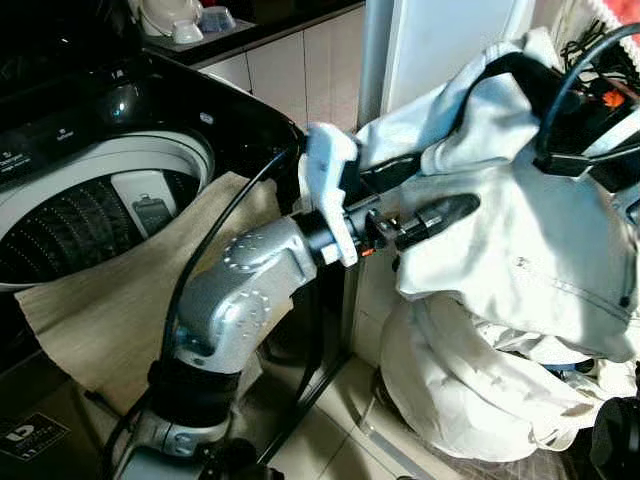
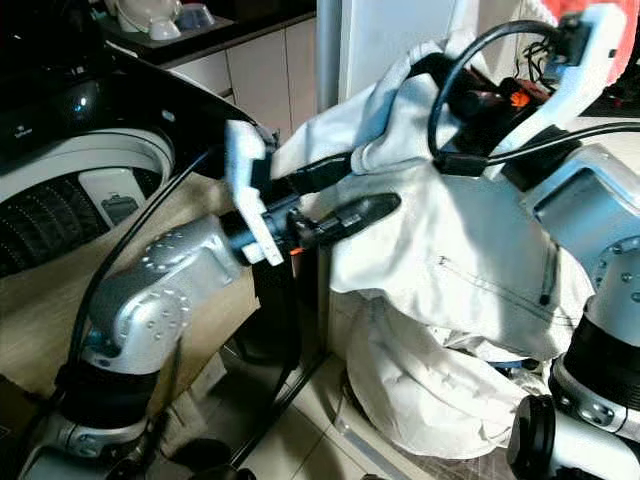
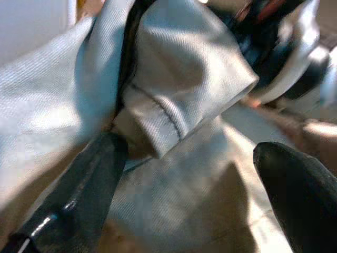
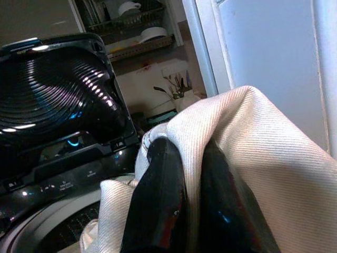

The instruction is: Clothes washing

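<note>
Pinching a fold of the white garment between closed fingers, the right gripper holds it up beside the open washing machine. The left gripper, fingers spread wide, presses into the same cloth above a white laundry pile.

Silver left arm, casing dotted with small screws, black joint ring below. White bracket at the wrist, orange tab beside it, black cable looping along. Glossy black fingers, rounded tips. Silver right arm, black joint band, white wrist mount, black cables, orange plug.
</note>
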Controlling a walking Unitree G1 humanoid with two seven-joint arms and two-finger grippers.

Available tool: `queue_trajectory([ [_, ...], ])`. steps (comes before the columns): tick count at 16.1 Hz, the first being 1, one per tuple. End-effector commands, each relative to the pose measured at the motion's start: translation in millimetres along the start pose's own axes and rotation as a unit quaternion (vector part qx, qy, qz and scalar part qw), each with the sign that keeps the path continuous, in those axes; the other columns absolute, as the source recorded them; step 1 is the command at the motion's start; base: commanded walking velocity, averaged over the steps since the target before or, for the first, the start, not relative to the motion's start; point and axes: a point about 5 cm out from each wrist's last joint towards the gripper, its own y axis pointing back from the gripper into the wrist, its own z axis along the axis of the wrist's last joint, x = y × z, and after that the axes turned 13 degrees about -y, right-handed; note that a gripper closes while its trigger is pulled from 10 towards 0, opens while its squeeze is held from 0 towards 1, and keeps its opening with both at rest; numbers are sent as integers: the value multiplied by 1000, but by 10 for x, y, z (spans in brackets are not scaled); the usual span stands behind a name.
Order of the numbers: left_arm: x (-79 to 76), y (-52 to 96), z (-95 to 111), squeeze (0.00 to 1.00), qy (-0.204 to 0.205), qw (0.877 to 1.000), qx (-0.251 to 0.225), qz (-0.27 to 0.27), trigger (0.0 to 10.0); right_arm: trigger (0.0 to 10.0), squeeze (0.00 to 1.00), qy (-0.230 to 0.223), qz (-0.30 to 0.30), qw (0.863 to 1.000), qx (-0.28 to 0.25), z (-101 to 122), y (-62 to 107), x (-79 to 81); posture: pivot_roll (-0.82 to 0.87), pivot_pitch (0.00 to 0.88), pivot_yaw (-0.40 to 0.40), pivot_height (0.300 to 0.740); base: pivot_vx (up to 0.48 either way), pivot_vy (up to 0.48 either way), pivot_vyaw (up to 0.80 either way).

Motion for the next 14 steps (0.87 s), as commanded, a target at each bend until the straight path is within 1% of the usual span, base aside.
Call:
queue_trajectory([
  [1, -2, 1, -13, 1000, -4, 1000, 9, -2, 10000, 0, 0, 7, 19, 1000, -2, 10, 18, 84, -170, 0, 47, 740, 0, 0, 0],
  [2, -41, 13, -13, 1000, 4, 1000, 9, -19, 10000, 0, 0, 8, 18, 1000, -1, 7, 20, 83, -169, 0, 47, 740, 0, 0, 0],
  [4, -107, 38, -61, 1000, -2, 999, 33, -42, 10000, 0, 0, 9, 14, 1000, 0, -1, 15, 73, -168, 0, 47, 740, 0, 0, 0],
  [6, -90, 53, -151, 1000, -1, 997, 69, -28, 10000, 0, 0, 8, 14, 1000, -1, -2, 9, 75, -167, 0, 48, 740, 0, 0, 0],
  [7, -92, 74, -175, 439, 9, 997, 76, -32, 7333, 0, 0, 8, 13, 1000, -2, -1, 10, 72, -169, 0, 49, 740, 0, 0, 0],
  [8, -95, 85, -181, 27, 17, 996, 77, -33, 4941, 0, 0, 8, 12, 1000, -3, 1, 11, 68, -169, 0, 50, 740, 0, 0, 0],
  [9, -97, 108, -194, 0, 17, 996, 84, -35, 2549, 0, 0, 10, 9, 1000, -3, 4, 13, 60, -169, 0, 50, 740, 0, 0, 0],
  [10, -93, 133, -244, 0, 8, 994, 104, -33, 0, 0, 0, 10, 7, 1000, -3, 6, 13, 56, -169, 0, 49, 740, 0, 0, 0],
  [12, -91, 136, -262, 0, 0, 994, 110, -29, 0, 0, 0, 10, 7, 1000, -4, 6, 12, 54, -168, 0, 48, 740, 0, 0, 0],
  [14, -102, 120, -234, 0, 16, 995, 97, -27, 0, 0, 0, 9, 7, 1000, -4, 5, 7, 55, -168, 0, 47, 740, 0, 0, 0],
])
